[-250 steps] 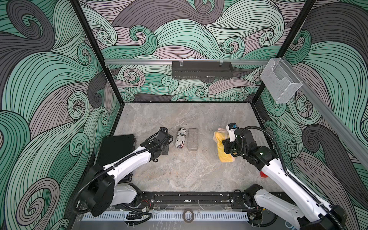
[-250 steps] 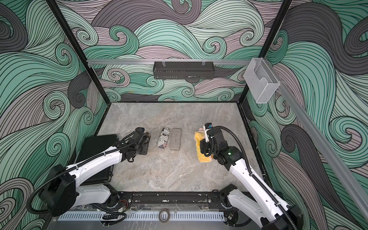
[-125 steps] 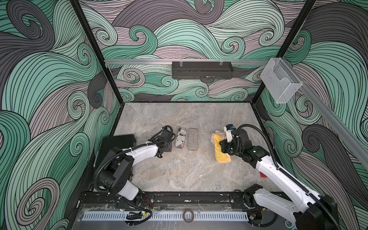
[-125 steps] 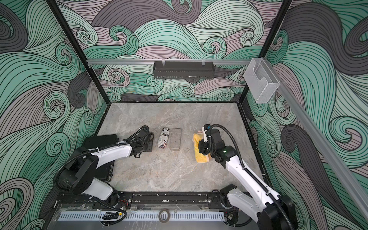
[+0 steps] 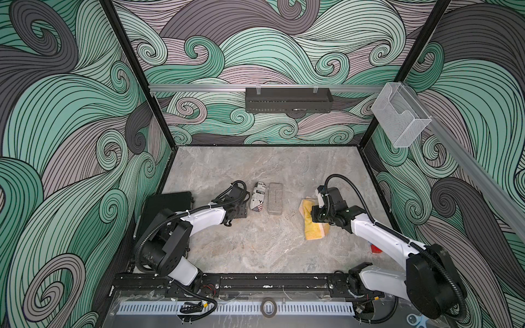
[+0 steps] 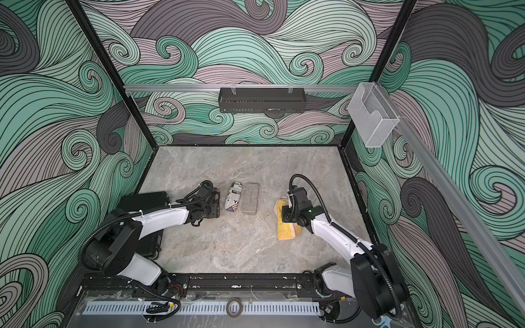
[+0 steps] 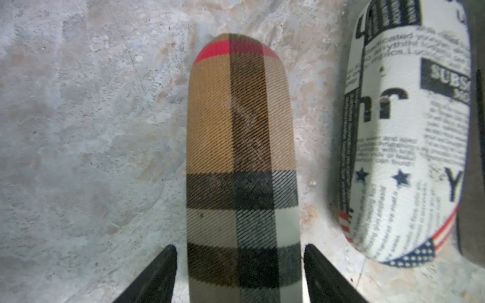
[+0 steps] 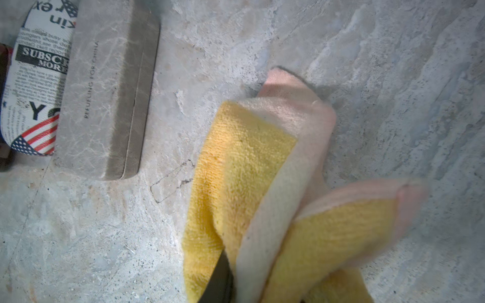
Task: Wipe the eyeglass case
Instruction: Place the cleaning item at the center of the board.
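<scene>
Evidently shut, plaid case (image 7: 241,157), newsprint case (image 7: 404,157) and grey case (image 8: 99,91) lie abreast.

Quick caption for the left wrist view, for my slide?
Open left tool straddles the plaid eyeglass case; newspaper-print case lies alongside.

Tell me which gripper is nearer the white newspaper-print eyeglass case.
Left. The left gripper straddles the tan plaid eyeglass case right beside the newspaper-print case; the right gripper sits at the yellow terry cloth, beyond the grey rectangular case.
</scene>
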Available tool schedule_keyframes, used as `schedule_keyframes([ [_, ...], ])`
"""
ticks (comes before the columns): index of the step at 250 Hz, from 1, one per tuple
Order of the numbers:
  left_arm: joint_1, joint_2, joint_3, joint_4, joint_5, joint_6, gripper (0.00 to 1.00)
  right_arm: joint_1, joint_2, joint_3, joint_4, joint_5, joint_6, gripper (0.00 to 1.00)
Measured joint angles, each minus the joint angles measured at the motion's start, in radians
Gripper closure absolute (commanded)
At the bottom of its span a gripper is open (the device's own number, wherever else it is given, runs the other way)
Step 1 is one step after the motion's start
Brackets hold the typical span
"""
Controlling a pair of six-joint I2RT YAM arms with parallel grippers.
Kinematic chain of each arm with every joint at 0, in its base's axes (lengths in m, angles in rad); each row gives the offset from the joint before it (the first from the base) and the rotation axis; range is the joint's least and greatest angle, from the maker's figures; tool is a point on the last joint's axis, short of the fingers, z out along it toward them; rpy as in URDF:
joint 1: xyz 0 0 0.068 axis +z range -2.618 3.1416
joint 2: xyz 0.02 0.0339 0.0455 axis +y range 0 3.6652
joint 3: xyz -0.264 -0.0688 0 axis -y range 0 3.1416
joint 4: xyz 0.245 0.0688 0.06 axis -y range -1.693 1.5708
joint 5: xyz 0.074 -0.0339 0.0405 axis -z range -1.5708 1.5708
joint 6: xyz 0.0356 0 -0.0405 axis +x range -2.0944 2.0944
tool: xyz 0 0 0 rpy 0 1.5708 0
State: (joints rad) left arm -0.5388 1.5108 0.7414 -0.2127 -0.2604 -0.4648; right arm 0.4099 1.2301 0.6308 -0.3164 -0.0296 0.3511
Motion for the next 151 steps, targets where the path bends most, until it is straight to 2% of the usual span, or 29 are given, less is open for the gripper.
schedule_keyframes([
  [39,0.015,-0.103,0.000,-0.024,0.008,-0.003,0.06,-0.002,-0.035,0.002,0.002,0.010,0.002,0.45],
  [57,0.033,-0.153,0.000,-0.038,0.018,-0.003,0.01,-0.004,-0.083,0.006,-0.008,0.019,-0.003,0.27],
  [88,0.081,-0.223,0.000,-0.066,0.035,-0.001,0.01,-0.005,-0.185,0.032,-0.039,0.032,-0.005,0.01],
  [129,0.152,-0.300,0.011,-0.095,0.041,0.004,0.01,-0.005,-0.288,0.073,-0.048,0.068,-0.027,0.00],
  [151,0.169,-0.313,0.028,-0.108,0.006,0.009,0.01,-0.005,-0.308,0.095,-0.044,0.126,-0.042,0.00],
])
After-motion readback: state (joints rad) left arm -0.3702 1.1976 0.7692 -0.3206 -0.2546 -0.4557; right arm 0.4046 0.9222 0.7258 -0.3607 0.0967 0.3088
